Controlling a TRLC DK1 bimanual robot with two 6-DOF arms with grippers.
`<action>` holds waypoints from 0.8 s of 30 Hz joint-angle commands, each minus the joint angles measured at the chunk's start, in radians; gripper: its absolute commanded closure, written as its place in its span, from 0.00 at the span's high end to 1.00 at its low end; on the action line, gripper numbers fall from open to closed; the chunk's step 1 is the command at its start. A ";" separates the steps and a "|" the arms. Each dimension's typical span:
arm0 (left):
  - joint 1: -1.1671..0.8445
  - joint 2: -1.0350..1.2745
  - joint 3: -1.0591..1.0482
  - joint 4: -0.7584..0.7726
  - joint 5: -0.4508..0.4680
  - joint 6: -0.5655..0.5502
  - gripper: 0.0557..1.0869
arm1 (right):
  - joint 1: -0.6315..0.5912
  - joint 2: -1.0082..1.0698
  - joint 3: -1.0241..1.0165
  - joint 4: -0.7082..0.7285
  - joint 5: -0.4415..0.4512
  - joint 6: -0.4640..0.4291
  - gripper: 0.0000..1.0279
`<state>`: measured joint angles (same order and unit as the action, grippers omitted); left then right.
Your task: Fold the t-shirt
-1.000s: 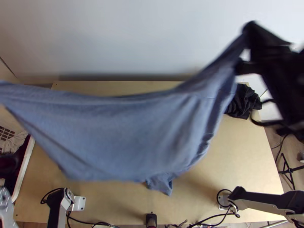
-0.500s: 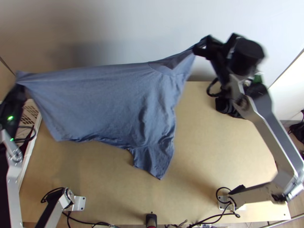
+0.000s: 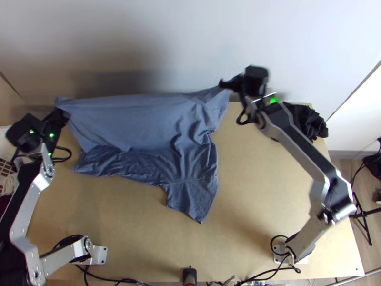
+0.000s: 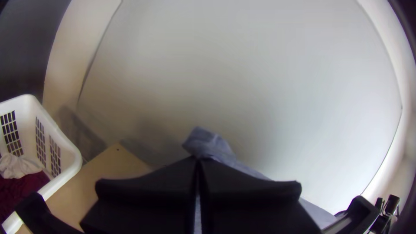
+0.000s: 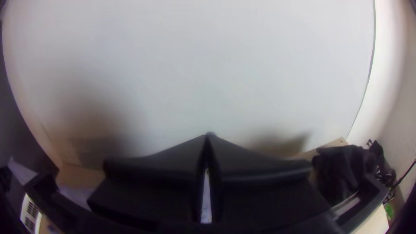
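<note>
"Near the table's point(image 3: 266, 205) far left corner, how are the fingers of the left gripper point(image 3: 60, 114) set?"

"Closed, with a pinch of the blue t-shirt point(image 3: 138, 119) caught between them; in the left wrist view, a small tuft is seen poking out past their tips."

"And those of the right gripper point(image 3: 224, 85)?"

"They are brought together too, right of the middle of the far edge, and another end of the t-shirt is gripped at their tips."

"How is the cloth laid between them?"

"Its upper border is stretched almost straight along the far edge. Toward the near edge, the lower part is rested on the table, creased and rumpled, with one short sleeve point(image 3: 190, 198) spread out and pointed at the near edge. Whether that part is doubled cannot be told."

"What is found farther out?"

"At the far right corner, a black cloth point(image 3: 307, 123) is left bunched. By the left edge, a white basket point(image 4: 69, 167) is seen, in which a white cloth point(image 4: 19, 166) and a dark red one point(image 4: 21, 188) are held."
</note>
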<state>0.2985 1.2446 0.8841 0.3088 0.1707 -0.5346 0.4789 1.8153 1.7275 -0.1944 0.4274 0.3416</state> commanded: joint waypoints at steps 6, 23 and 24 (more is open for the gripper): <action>0.002 0.401 0.125 0.133 -0.014 0.104 0.04 | -0.016 0.256 0.037 0.150 0.007 -0.027 0.03; -0.019 0.822 0.497 0.260 -0.129 0.090 0.04 | -0.043 0.654 0.438 0.418 0.043 -0.116 0.03; -0.019 0.834 0.510 0.268 -0.131 0.096 0.04 | -0.043 0.667 0.445 0.440 0.043 -0.133 0.03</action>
<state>0.2890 1.9625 1.2808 0.5240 0.0692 -0.4446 0.4370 2.3627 2.0594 0.1150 0.4561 0.2745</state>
